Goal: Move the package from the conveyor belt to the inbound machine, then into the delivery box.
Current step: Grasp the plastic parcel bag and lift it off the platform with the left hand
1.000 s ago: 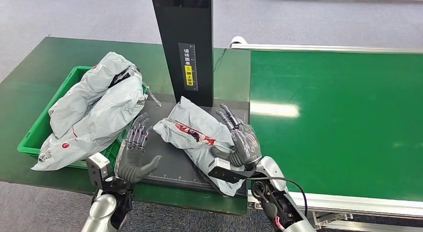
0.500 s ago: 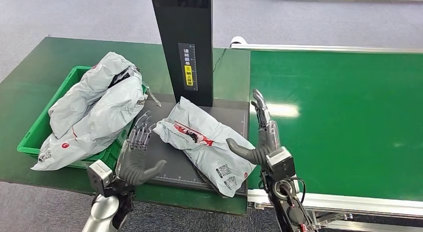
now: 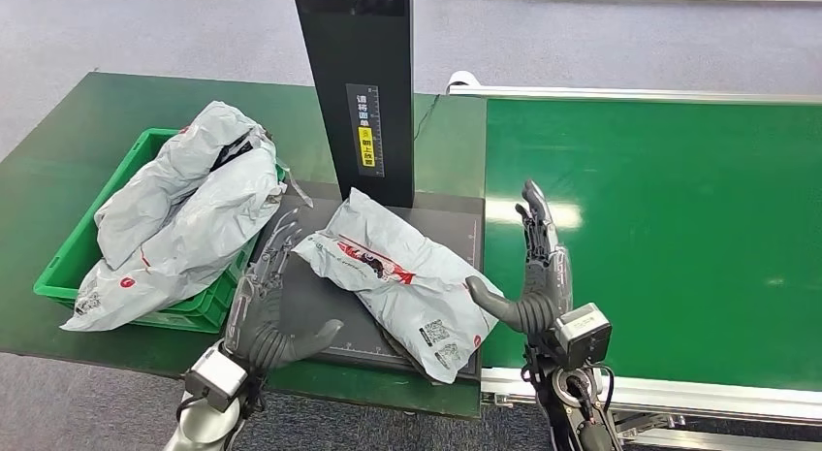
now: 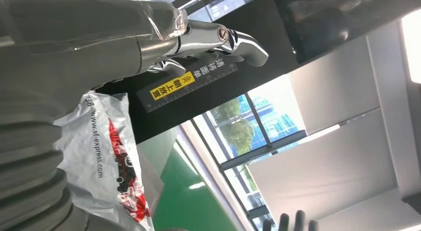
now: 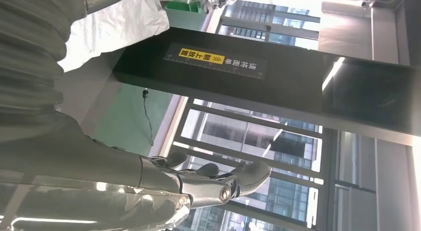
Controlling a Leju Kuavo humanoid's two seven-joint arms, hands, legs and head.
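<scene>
With the grey courier package (image 3: 393, 276) lying flat on the dark platform of the inbound machine (image 3: 320, 310), just in front of its black upright column (image 3: 357, 92), the step in hand was judged to be the lift from machine to delivery box. Neither hand held anything. The left hand (image 3: 271, 301) hovered with fingers spread at the platform's left side, beside the package's left end and not touching it. The right hand (image 3: 533, 276) stood upright with fingers apart at the platform's right edge, next to the conveyor belt (image 3: 659, 228), its thumb near the package's lower right corner.

The delivery box, a green crate (image 3: 68, 252), sat toward the left end of the tabletop (image 3: 68, 121), already heaped with grey bags (image 3: 184, 209) rising above its rim.

Notes for doing this step well (judgement):
- Close both hands on opposite ends together; the soft film will likely sag or slip under a one-sided grip.
- Lift clear of the column before moving left.
- Carry high enough to pass over the heap.
- Set it down toward the heap's middle, since a bag left on the near rim could slide off the tabletop edge.
</scene>
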